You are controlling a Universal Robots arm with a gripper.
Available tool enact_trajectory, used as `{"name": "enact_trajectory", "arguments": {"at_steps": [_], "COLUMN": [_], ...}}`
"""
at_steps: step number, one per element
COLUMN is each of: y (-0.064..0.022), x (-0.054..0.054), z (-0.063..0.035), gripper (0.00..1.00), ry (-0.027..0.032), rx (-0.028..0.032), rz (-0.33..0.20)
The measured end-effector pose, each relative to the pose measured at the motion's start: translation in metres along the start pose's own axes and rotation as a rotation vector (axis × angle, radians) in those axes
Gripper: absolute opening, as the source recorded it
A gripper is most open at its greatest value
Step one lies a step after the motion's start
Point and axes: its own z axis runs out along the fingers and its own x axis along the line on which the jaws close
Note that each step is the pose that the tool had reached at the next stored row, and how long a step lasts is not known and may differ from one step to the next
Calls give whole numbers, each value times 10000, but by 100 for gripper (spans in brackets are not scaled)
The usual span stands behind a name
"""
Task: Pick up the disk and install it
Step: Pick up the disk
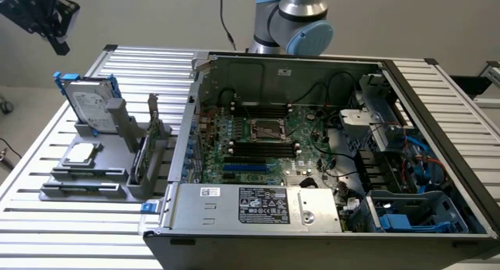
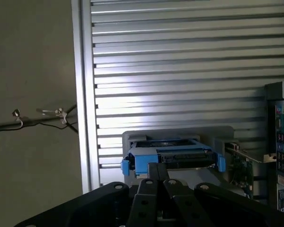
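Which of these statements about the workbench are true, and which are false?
1. The disk stands upright in a grey stand. True.
2. The end effector is clamped on the disk. False: it is shut but empty and clear of the disk.
3. The computer case lies open, with its circuit board showing. True.
4. The disk sits mounted inside the case. False: it is in the stand outside the case, on the exterior view's left.
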Motion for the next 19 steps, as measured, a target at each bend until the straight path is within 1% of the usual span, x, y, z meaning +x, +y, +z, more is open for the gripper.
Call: {"name": "enact_trajectory", "arguments": {"at_steps": [19], "y": [-2], "x": [1], "z": [46], "gripper": [11], "ry": [164], "rx": [1], "rz": [-3456]}}
